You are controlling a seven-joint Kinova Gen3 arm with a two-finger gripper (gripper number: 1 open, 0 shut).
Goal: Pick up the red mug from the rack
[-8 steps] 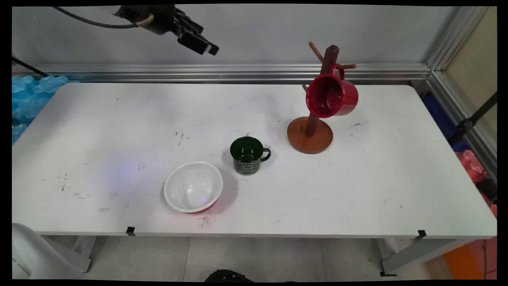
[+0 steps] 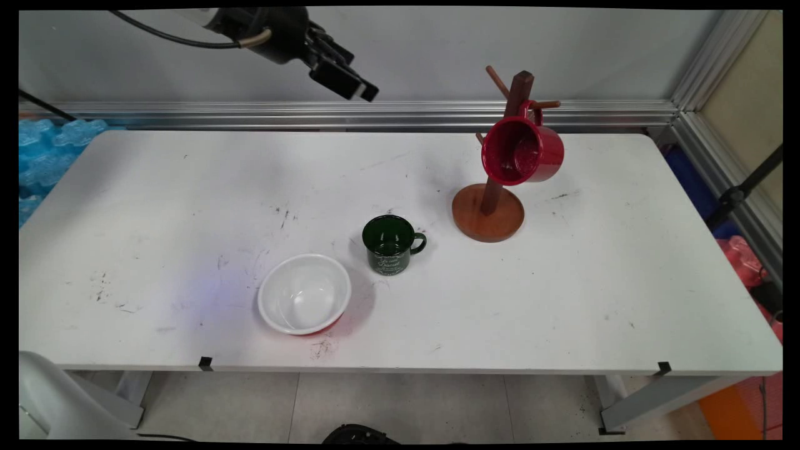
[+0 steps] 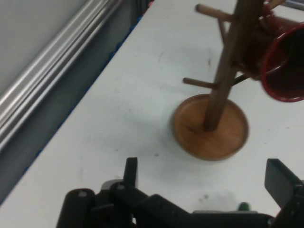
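Note:
High above the table's far edge hangs my gripper, open and holding nothing. In the hand view my gripper has its two fingers spread wide, pointing at the wooden mug tree. A red mug hangs from one of the tree's pegs. From the main view, the mug tree stands at the back right with the red mug on it, well to the gripper's right. A dark green mug stands upright mid-table, and a white bowl lies to its left front.
An aluminium rail runs along the wall behind the table. Blue packing material lies off the table's left end. Black cables trail from the arm at the upper left.
The gripper has moved to the right, toward the mug tree. The mugs, bowl and tree have not moved.

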